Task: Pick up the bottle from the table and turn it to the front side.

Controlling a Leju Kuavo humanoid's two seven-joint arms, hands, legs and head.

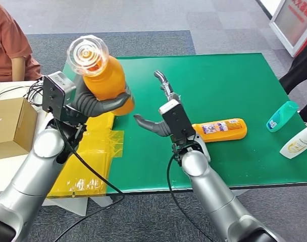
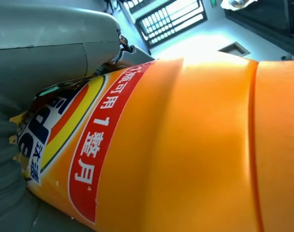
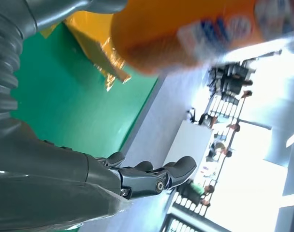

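My left hand (image 1: pixel 98 103) grips a large orange bottle (image 1: pixel 106 78) and holds it up above the left part of the green table (image 1: pixel 220 85). Its clear ribbed cap (image 1: pixel 87 54) points toward my head camera. Close up in the left wrist view, the orange bottle (image 2: pixel 197 145) carries a red, yellow and blue label (image 2: pixel 65 140). My right hand (image 1: pixel 161 108) hovers over the table just right of the bottle, fingers spread and holding nothing. In the right wrist view the bottle (image 3: pixel 189 31) appears blurred beyond the right hand's fingers (image 3: pixel 153 176).
A second orange bottle (image 1: pixel 220 129) lies on its side behind my right wrist. A teal bottle (image 1: pixel 281 116) and a white bottle (image 1: pixel 298 142) stand at the table's right edge. Yellow film (image 1: pixel 91 151) covers the left corner. A cardboard box (image 1: pixel 11 126) and a seated person (image 1: pixel 9 43) are at left.
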